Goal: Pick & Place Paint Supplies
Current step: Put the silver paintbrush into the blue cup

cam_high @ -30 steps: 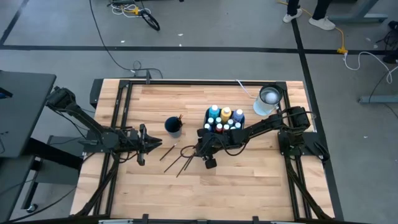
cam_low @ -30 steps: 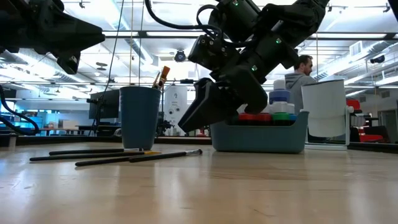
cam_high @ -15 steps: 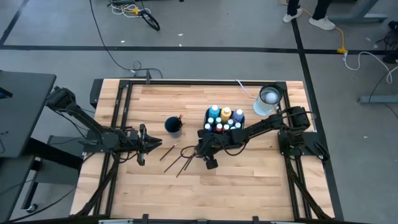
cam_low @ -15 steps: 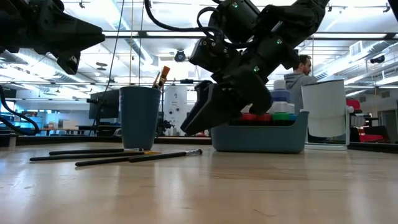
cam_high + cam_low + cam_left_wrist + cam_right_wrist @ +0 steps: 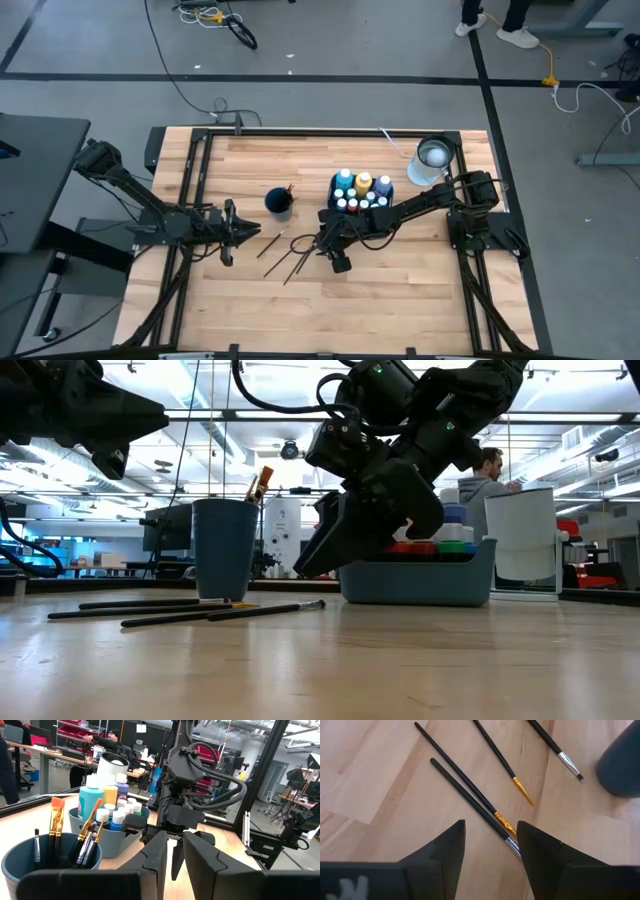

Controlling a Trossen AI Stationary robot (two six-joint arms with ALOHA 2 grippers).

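Observation:
Several thin dark-handled paintbrushes [image 5: 287, 255] lie flat on the wooden table, close together [image 5: 455, 768]. My right gripper [image 5: 490, 832] hangs open just above them, slanting down, with one brush's ferrule end below the gap between its fingers; it touches nothing [image 5: 318, 555]. A dark blue cup [image 5: 280, 203] holds a few brushes upright. A grey-blue caddy [image 5: 420, 582] holds white-capped paint bottles [image 5: 360, 190]. My left gripper [image 5: 236, 232] waits level at the table's left, its fingers [image 5: 155, 855] a narrow gap apart and holding nothing.
A white cup [image 5: 432, 160] stands at the table's far right corner, behind the caddy. Bare wood lies in front of the brushes toward the near edge. A black frame [image 5: 200, 180] runs round the table. A person [image 5: 487, 475] shows in the room behind.
My right gripper has turned a little at the wrist above the brushes, keeping its place and staying open. The brushes lie as before.

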